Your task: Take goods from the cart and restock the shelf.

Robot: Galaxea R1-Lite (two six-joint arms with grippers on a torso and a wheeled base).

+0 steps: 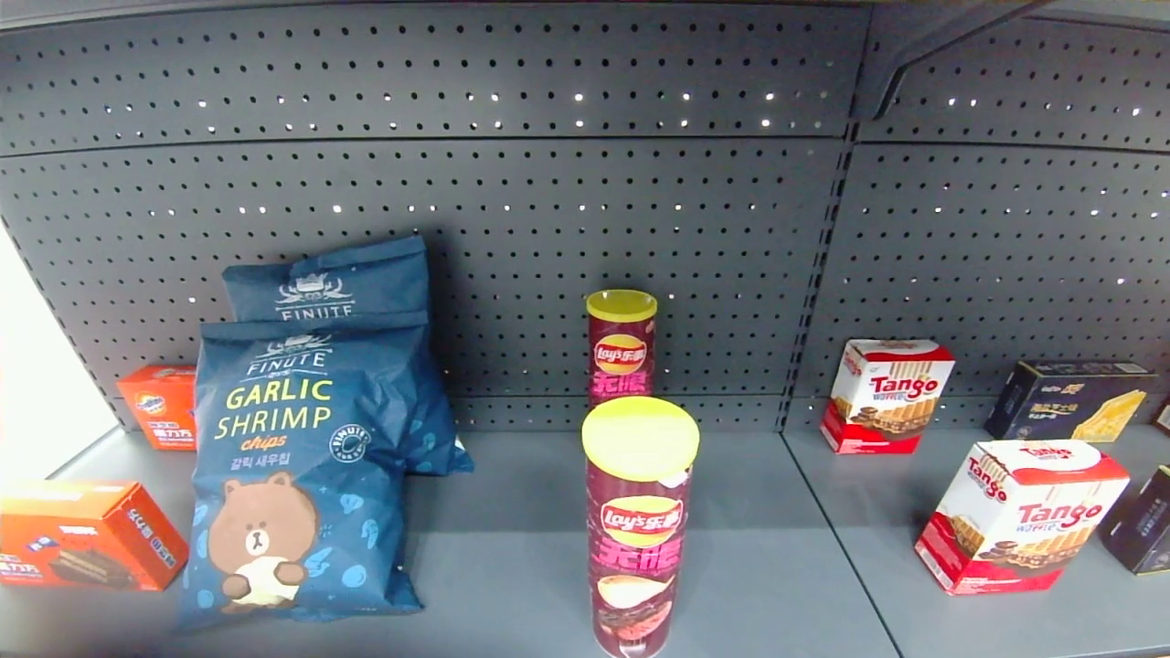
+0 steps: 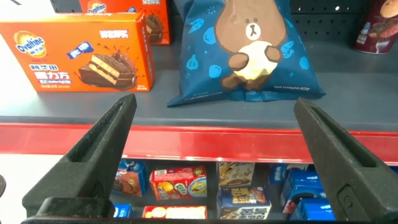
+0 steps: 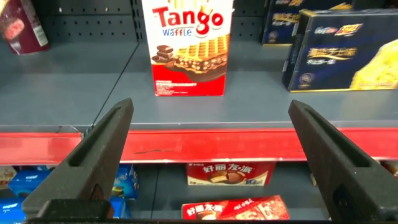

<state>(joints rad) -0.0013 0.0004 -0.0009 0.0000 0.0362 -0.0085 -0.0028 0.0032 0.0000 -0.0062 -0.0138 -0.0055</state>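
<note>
Both grippers hang in front of the shelf's red front edge, open and holding nothing. My left gripper (image 2: 214,102) faces an orange cake box (image 2: 87,53) and a blue garlic shrimp chips bag (image 2: 249,53). My right gripper (image 3: 210,104) faces a red and white waffle box (image 3: 189,50) and a dark blue box (image 3: 342,53). In the head view the shelf board (image 1: 512,548) carries two blue bags (image 1: 292,475), two crisp cans (image 1: 640,530) in a row, orange boxes (image 1: 82,535) at the left and waffle boxes (image 1: 1028,516) at the right.
A grey pegboard wall (image 1: 548,201) backs the shelf. Bare board lies between the bags and the cans, and between the cans and the waffle boxes. A lower shelf under the red edge (image 2: 205,140) holds several snack boxes (image 2: 180,183) and more boxes (image 3: 227,174).
</note>
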